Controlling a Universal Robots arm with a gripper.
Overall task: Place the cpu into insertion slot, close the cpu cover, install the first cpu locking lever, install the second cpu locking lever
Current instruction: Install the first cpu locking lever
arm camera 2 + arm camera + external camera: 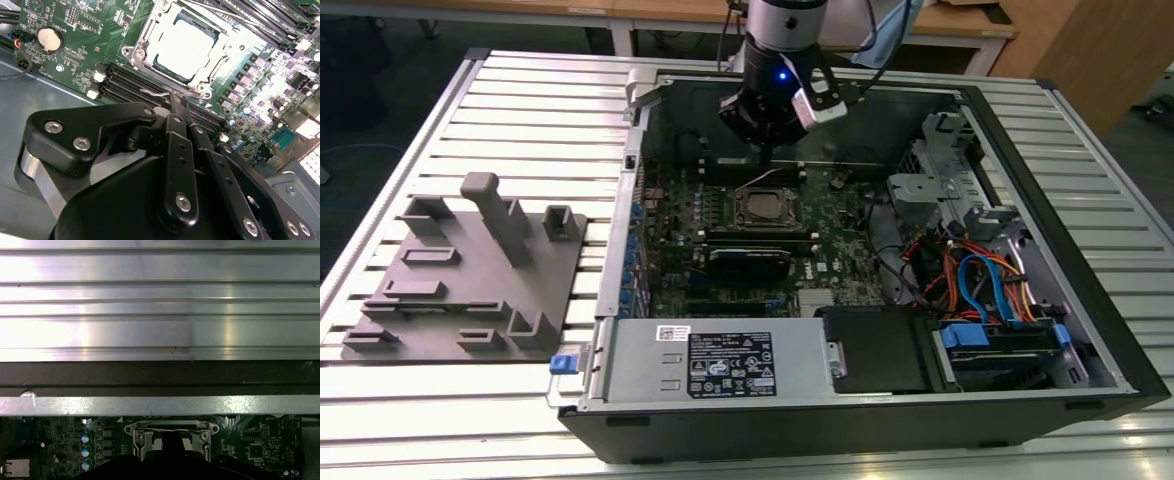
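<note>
- The gripper [765, 160] hangs inside the open computer case [1067, 330], just above the motherboard [670, 262] at the far edge of the insertion slot [765, 208] in the exterior view.
- In the second wrist view the gripper [176, 102] has its fingers [175, 106] drawn together into a narrow tip with nothing between them; that tip sits at a thin wire locking lever [159, 92] running along the near edge of the socket.
- The cpu [186, 44] lies flat in the insertion slot, its pale metal top showing through the window of the cpu cover [148, 34], which lies down over it.
- In the first wrist view the lever's wire [170, 429] spans the socket frame, just above the dark gripper body.
- Black memory slots [130, 82] run beside the socket, between it and the gripper.
- A grey parts fixture [467, 275] rests on the slatted table [520, 90], well apart on the exterior view's left.
</note>
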